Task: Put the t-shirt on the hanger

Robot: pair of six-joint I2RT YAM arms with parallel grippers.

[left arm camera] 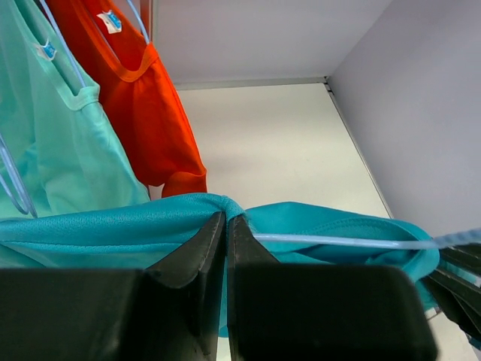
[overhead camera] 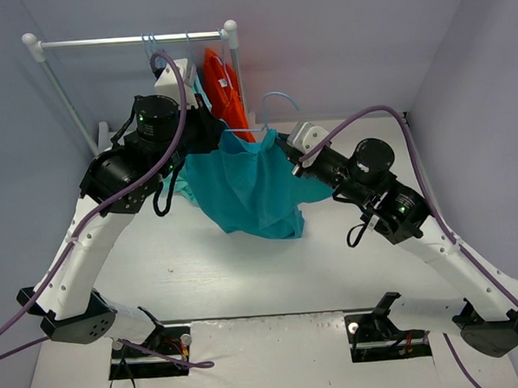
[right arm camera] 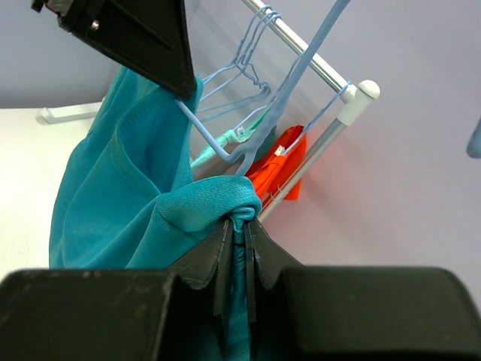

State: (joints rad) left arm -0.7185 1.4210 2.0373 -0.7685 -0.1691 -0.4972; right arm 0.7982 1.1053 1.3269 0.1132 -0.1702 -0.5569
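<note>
Holding t-shirt (overhead camera: pixel 246 190) up over the surface (overhead camera: pixel 246 273), near the rack (overhead camera: pixel 129 40) | left claw (left arm camera: pixel 225 222): pinching t-shirt | right claw (right arm camera: pixel 239 226): pinching t-shirt | hanger (right arm camera: pixel 301 68): at t-shirt's top edge | step: likely pulling t-shirt onto hanger | next: needs gentle tug down

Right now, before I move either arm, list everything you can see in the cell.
t-shirt: one, deep teal, held up above the table between both grippers
hanger: one, pale blue, partly inside the t-shirt, hook sticking out above it
orange garment: one, orange, hanging on the clothes rail
mint-green garment: one, pale mint, hanging beside the orange garment
spare hangers: several, exact count unclear, pale blue, on the clothes rail
clothes rail: one, white and grey, at the back of the table
table: one, white, under everything
left gripper: one, black, shut on the t-shirt's edge
right gripper: one, black, shut on a bunched fold of the t-shirt
</note>
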